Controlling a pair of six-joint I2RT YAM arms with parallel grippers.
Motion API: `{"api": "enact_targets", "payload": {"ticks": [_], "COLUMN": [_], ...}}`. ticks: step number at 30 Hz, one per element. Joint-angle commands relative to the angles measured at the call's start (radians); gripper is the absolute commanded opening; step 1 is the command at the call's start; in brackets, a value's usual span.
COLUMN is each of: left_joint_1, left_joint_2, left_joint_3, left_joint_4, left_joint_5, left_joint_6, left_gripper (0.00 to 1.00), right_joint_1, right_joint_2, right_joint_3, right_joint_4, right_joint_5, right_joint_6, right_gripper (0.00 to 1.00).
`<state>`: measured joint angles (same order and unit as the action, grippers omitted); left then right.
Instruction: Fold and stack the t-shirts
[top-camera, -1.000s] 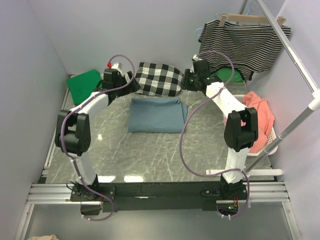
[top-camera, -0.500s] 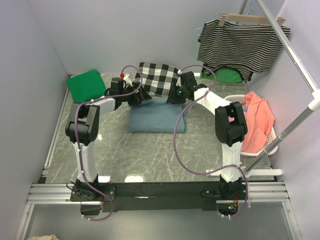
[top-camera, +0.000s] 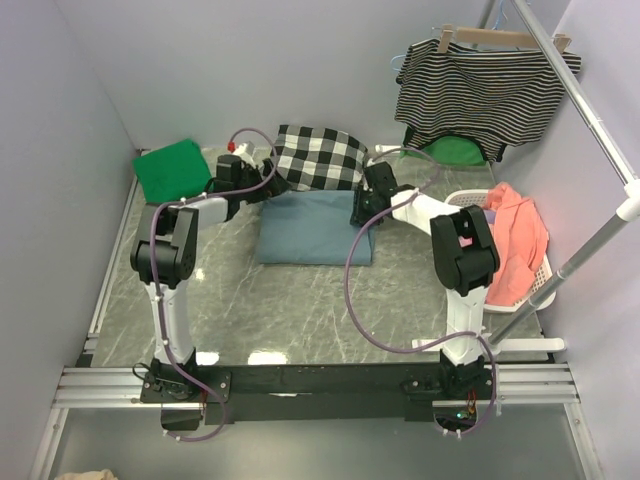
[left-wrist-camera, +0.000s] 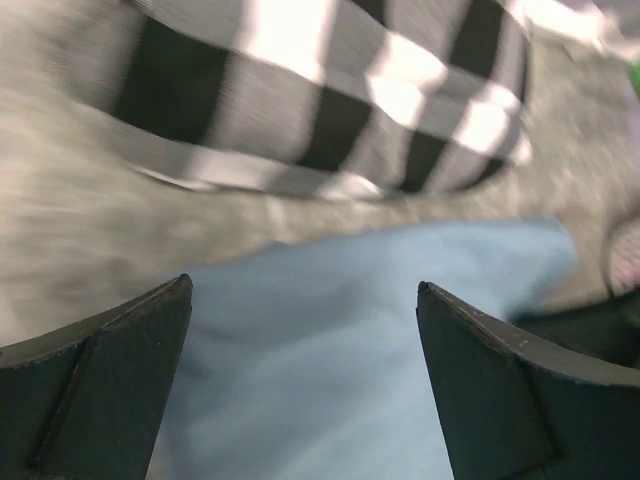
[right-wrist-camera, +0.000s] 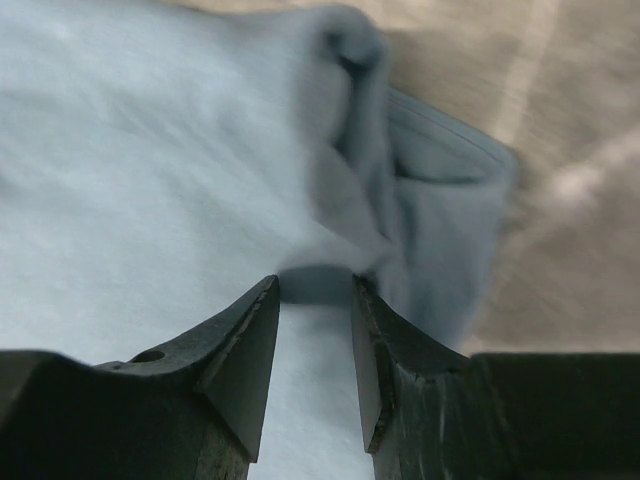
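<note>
The slate-blue t-shirt (top-camera: 310, 230) lies folded in a rectangle mid-table. The bright green t-shirt (top-camera: 170, 170) is folded at the back left. My left gripper (top-camera: 268, 192) hangs open at the blue shirt's back left corner. In the left wrist view its wide jaws (left-wrist-camera: 302, 285) frame blue cloth (left-wrist-camera: 330, 340) with nothing between them. My right gripper (top-camera: 358, 212) is down on the shirt's back right corner. In the right wrist view its jaws (right-wrist-camera: 315, 282) stand a narrow gap apart on the blue cloth (right-wrist-camera: 150, 150), beside a bunched fold (right-wrist-camera: 350, 60).
A black-and-white checked cloth (top-camera: 318, 157) lies just behind the blue shirt, filling the top of the left wrist view (left-wrist-camera: 330, 80). A striped top (top-camera: 485, 85) hangs at the back right over green cloth (top-camera: 455, 152). A white basket (top-camera: 540, 275) holds a salmon garment (top-camera: 515, 235) beside a metal rail (top-camera: 590, 110).
Both arms came down to the blue shirt's back corners. The shirt's right edge has bunched slightly.
</note>
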<state>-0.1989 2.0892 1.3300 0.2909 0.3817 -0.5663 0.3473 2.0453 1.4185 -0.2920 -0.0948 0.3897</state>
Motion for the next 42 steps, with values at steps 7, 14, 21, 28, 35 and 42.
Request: {"api": "enact_targets", "payload": {"ticks": [7,14,21,28,35,42], "left_joint_1": [0.016,-0.01,-0.008,-0.008,-0.011,-0.072], "left_joint_2": [-0.291,-0.336,-0.235,-0.146,-0.103,-0.152], "left_joint_3": [-0.063,-0.193,-0.229,-0.196,-0.216,-0.317], "left_joint_4": [-0.059,-0.234,-0.226,-0.187,-0.113,-0.082], "left_joint_5": [-0.081,-0.023,0.026,0.132,0.232,0.197], "left_joint_6": [0.031,0.057,0.066,0.082,0.042,0.016], "left_gripper": [0.99,0.99,0.99,1.0,0.99,0.99], "right_joint_1": [0.01,0.004,-0.014,-0.117,-0.157,-0.157], "right_joint_2": [-0.282,-0.473,-0.402,-0.428,-0.337,-0.188], "right_joint_3": [-0.288,-0.345,-0.274,-0.389,-0.397,-0.325], "right_joint_4": [-0.029,-0.032,-0.121,-0.026,0.083,0.137], "right_joint_5": [0.218,0.286,0.272,0.098,-0.074,-0.226], "right_joint_6": [0.018,0.064,0.113,0.166,0.149,0.155], "right_gripper": [0.43,0.49,0.5,0.61,0.62,0.61]}}
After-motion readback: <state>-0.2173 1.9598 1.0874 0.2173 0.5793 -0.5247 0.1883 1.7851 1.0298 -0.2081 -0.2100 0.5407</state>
